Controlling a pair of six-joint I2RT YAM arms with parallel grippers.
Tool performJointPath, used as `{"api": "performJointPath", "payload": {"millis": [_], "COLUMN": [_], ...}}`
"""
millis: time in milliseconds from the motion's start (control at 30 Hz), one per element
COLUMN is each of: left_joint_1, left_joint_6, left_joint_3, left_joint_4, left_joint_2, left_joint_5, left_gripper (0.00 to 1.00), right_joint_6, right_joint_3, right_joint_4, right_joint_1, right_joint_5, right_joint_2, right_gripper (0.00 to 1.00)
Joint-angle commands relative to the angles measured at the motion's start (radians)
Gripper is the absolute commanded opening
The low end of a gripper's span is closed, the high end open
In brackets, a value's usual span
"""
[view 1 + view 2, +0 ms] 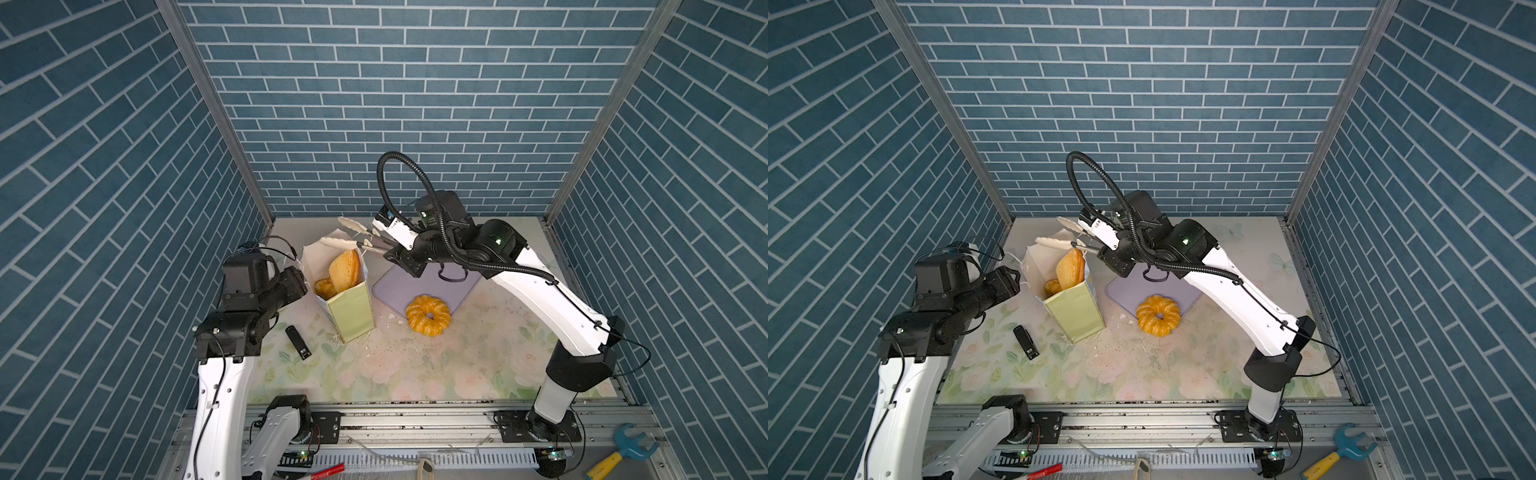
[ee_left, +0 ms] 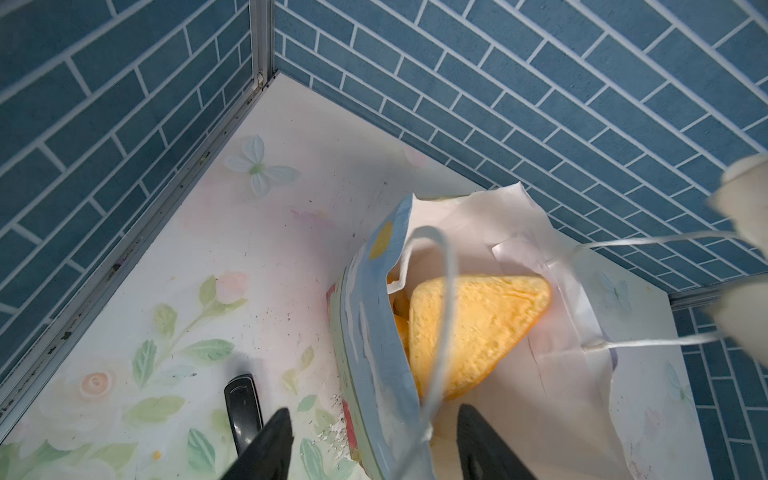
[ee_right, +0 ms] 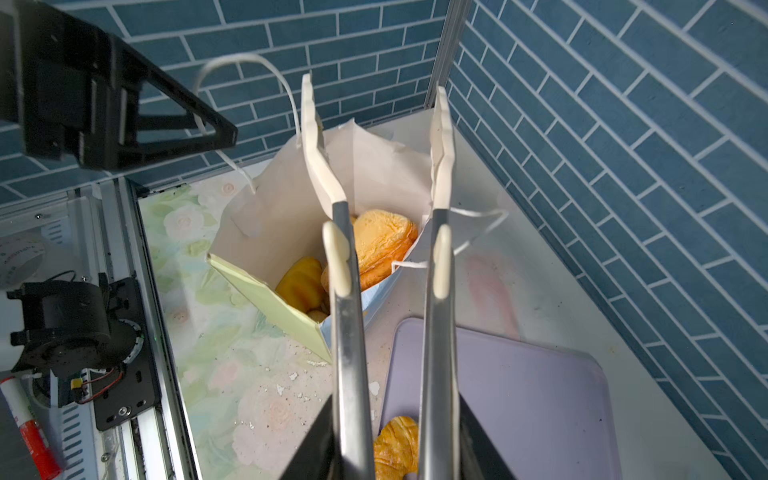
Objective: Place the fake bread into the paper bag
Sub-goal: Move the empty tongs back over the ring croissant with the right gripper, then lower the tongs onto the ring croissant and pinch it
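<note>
Hovering above paper bag [image 1: 352, 316] — open tongs [image 3: 348, 340]; toast [image 1: 344, 270] inside.

Upright toast [image 1: 344, 270] and tongs [image 1: 357, 230] overhead crowd the mouth of the paper bag [image 1: 351, 316]; you have open room all around the ring croissant [image 1: 415, 311].

paper bag [image 1: 351, 309] upright, mouth open; pale green side, sky-print faces, white inside, white cord handles; stands left of centre toward the counter's back edge; glossy triangular toast slice [image 1: 345, 270] on edge inside, poking above rim; small bun [image 1: 323, 287] beside it, inside; golden ring croissant [image 1: 428, 315] flat near counter centre, outside, right of bag
</note>
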Motion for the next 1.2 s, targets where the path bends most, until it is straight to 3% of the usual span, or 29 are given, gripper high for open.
{"api": "performJointPath", "payload": {"millis": [0, 267, 433, 600, 833, 1167], "left_joint_1": [-0.002, -0.002, -0.002, -0.002, -0.002, -0.002], "left_joint_6": [0.014, 0.002, -0.01, -0.012, -0.009, -0.011], "left_joint_3": [-0.008, -0.016, -0.014, -0.013, -0.01, -0.014], "left_joint_4": [0.013, 0.039, 0.049, 0.05, 0.041, 0.047], "left_joint_2": [0.006, 0.016, 0.016, 0.016, 0.009, 0.019], "left_joint_5": [0.018, 0.047, 0.052, 0.056, 0.053, 0.055], "left_gripper": [0.65, 0.65, 0.65, 0.65, 0.65, 0.65], "right_joint_6": [-0.017, 0.08, 0.196, 0.223, 0.213, 0.195], "right_joint_3": [0.06, 0.02, -0.217, -0.414, -0.656, -0.763], "right_joint_4": [0.018, -0.031, -0.041, -0.101, -0.187, -0.263], "right_joint_1": [0.003, -0.08, -0.272, -0.395, -0.443, -0.448], "right_joint_5": [0.015, 0.094, 0.043, -0.001, -0.078, -0.084], "right_joint_2": [-0.031, -0.159, -0.306, -0.365, -0.36, -0.307], "right_gripper": [0.4, 0.42, 0.43, 0.45, 0.45, 0.47]}}
